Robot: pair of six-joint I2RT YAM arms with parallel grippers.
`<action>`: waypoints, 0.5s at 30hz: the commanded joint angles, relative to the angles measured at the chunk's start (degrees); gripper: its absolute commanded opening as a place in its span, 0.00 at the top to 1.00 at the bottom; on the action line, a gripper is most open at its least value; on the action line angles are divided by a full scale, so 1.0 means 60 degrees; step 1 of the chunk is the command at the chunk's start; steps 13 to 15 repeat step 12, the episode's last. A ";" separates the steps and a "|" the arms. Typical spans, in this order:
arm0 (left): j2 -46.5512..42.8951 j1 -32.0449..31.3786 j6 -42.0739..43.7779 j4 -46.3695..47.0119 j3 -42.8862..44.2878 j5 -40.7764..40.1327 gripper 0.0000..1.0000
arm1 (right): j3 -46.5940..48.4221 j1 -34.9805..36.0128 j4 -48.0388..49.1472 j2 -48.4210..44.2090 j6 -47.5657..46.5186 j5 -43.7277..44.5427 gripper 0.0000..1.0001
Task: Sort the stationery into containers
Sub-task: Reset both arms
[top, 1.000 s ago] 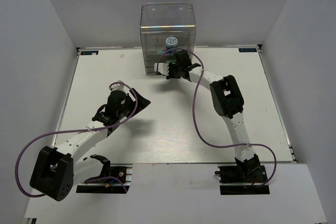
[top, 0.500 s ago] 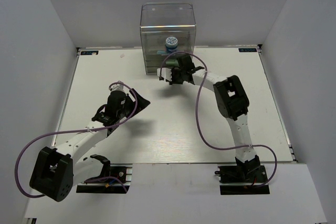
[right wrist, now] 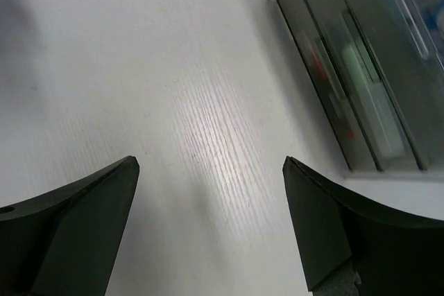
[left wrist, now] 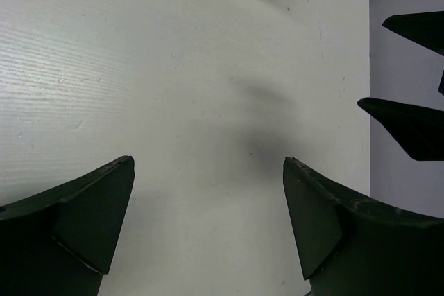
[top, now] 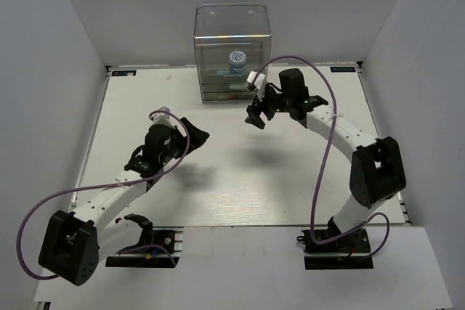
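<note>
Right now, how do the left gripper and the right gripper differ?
The right gripper hangs close in front of the drawer unit; the left gripper sits farther from it, over bare table. The right gripper is right of the table's middle, the left gripper left of it. Both are open and hold nothing.

Bright, even overhead light w/ soft shadows on surface (top: 240,172); drawer unit (right wrist: 361,81) blurry in right-wrist view (glare patch beside).

Left end effector (left wrist: 208,171) and right end effector (right wrist: 208,168) gape empty.
</note>
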 commanded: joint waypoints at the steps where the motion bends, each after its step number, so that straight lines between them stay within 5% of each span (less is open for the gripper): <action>1: -0.0121 -0.0038 0.0391 0.0570 0.0237 0.0131 0.02 | -0.0331 -0.0062 0.0243 -0.0483 0.2330 0.1311 0.10; 5: -0.0500 -0.0038 0.0581 0.0835 0.0149 0.0220 0.00 | -0.0449 -0.0077 0.0243 -0.0938 0.2949 0.2658 0.10; 15: -0.0677 -0.0126 0.0860 0.0835 0.0149 0.0395 0.00 | -0.1445 -0.0135 0.0857 -0.1861 0.3081 0.2999 0.10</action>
